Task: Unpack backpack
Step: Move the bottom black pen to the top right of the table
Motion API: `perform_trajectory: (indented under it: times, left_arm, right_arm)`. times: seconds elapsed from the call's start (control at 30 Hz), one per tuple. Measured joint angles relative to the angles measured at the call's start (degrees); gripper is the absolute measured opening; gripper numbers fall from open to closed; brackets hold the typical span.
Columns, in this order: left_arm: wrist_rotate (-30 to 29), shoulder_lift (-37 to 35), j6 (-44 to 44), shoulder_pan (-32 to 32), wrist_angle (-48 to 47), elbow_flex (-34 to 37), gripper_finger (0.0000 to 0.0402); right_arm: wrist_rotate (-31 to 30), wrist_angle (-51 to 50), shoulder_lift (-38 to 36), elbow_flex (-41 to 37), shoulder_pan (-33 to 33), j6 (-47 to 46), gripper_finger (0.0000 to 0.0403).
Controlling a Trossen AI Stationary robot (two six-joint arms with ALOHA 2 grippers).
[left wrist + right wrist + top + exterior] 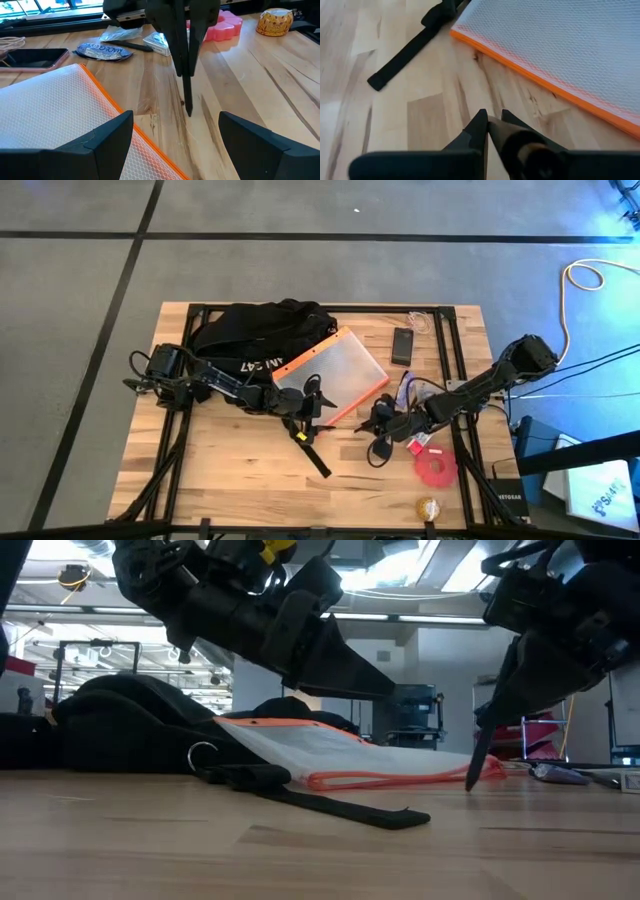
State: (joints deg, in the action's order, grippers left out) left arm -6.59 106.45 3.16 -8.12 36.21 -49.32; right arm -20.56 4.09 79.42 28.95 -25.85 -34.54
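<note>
The black backpack (258,332) lies on the table's far left part, with one strap (318,452) trailing toward the near edge. A clear mesh pouch with an orange border (331,373) lies flat beside it, its far corner against the backpack. My left gripper (310,402) hangs open just above the pouch's near edge (107,107); one finger is over the mesh and the other over bare wood. My right gripper (372,423) is shut and slants down at the table close to the pouch's near right corner (490,770). It shows in the left wrist view as dark fingers (186,75). My right gripper's shut fingertips (188,111) hang above the wood beside the pouch. They do not touch the tabletop. They are clear of the pouch's orange edge (530,75).
A black phone (403,345) lies at the far right. Near the right arm are a pink tape roll (436,468), a blue packet (104,50), a small box (159,44) and a round yellow thing (428,507). Bare wood lies at the near left (220,470).
</note>
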Motion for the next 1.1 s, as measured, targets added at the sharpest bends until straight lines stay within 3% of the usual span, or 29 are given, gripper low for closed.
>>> perform_trajectory:
  times: [0.63, 0.87, 1.0, 1.1]
  left_arm:
    - [0.0, 0.0, -0.2, 0.0, 0.1, 0.0, 0.0278]
    - [0.0, 0.0, -0.3, 0.0, 0.1, 0.0, 0.0278]
    - [-0.1, 0.0, -0.3, 0.0, 0.1, 0.0, 0.0278]
    - [-0.1, 0.0, -0.3, 0.0, 0.3, 0.0, 0.0278]
  right_arm:
    - [-13.9, -7.6, -0.3, -0.1, 0.0, -5.3, 0.0019]
    - [-15.3, -9.0, -6.2, -0.3, -0.1, -6.8, 0.0019]
    - [-15.1, -19.4, -12.8, 0.8, 0.0, -14.4, 0.0019]
    - [-24.1, -33.0, -16.9, 3.6, 0.0, -22.8, 0.0019]
